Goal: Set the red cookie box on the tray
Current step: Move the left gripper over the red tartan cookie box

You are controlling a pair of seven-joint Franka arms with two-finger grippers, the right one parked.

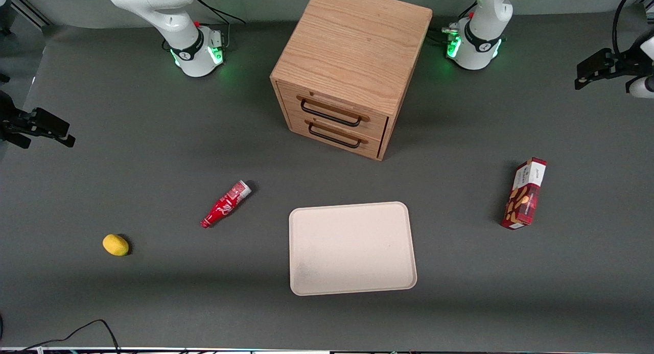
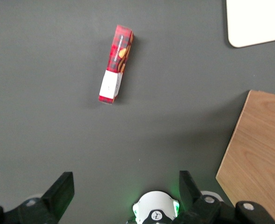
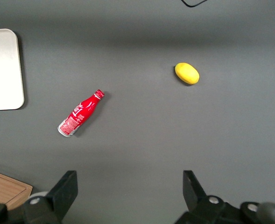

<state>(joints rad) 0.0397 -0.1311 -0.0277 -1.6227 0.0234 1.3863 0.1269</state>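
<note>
Step in hand: approach, nothing picked yet. Your tool (image 2: 125, 191) hung high over the bench (image 1: 153, 155) w/ fingers spread wide, released, holding nothing; it sat at the working arm's end, well apart from the red cookie box (image 1: 524, 193).

Box lay flat on the bench toward the working arm's end, farther from the front cam than the tray's near edge, white end panel pointing away from that cam. Tray (image 1: 352, 287) sat mid-bench, in front of the wooden drawer cabinet (image 1: 352, 63), bare; box and tray well apart.

Next move, my read: you'd need to drop down over the box, turn the wrist so the fingers straddle the slim width, not the length, close, lift, carry over to the tray.

Labels: box showed plaid + tan cookie pics; small script on the white panel, too small to read. Red soda bottle (image 1: 225, 204) near the tray had white script, not legible. Yellow lemon-like fruit (image 1: 115, 244) toward the parked arm's end, no markings
</note>
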